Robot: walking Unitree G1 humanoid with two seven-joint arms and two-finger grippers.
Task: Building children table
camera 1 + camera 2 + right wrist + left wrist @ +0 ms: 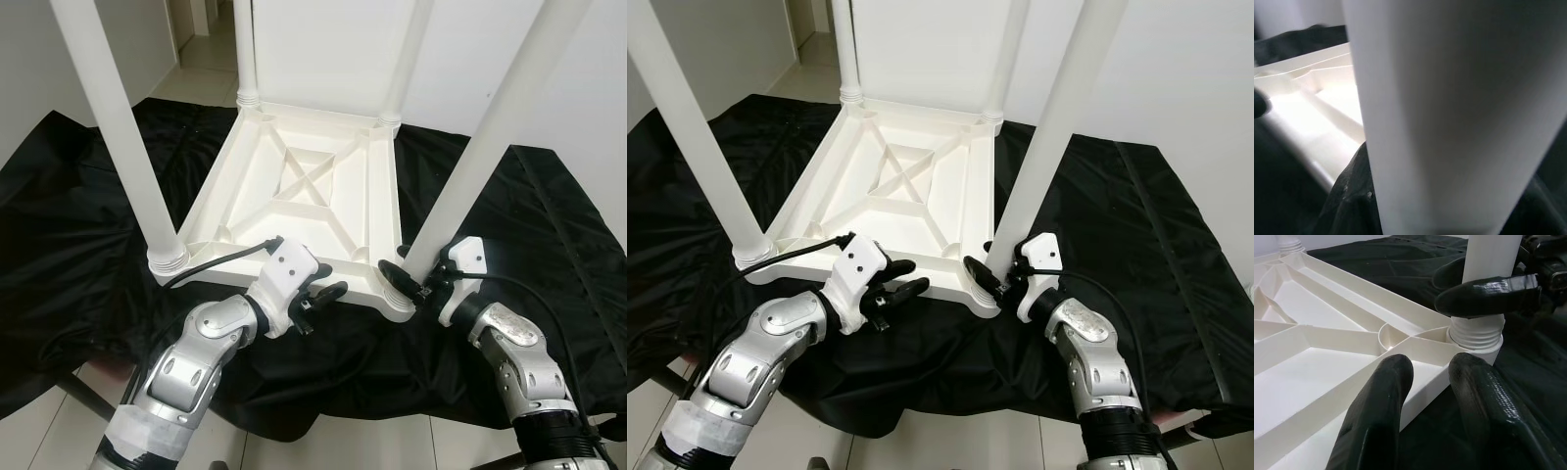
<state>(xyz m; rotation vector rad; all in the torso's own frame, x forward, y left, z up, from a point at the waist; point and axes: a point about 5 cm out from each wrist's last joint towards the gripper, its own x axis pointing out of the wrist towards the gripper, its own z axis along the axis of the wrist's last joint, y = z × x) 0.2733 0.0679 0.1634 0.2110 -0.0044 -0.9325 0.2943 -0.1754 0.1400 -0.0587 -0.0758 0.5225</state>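
Right pincer clamps table leg; left pincer braces tabletop

I could read no text, label, brand, number or sign anywhere: nothing was printed on the table, its legs or the cloth.

Left gripper fingers straddling tabletop rim; beyond them, right gripper fingers clasping threaded leg
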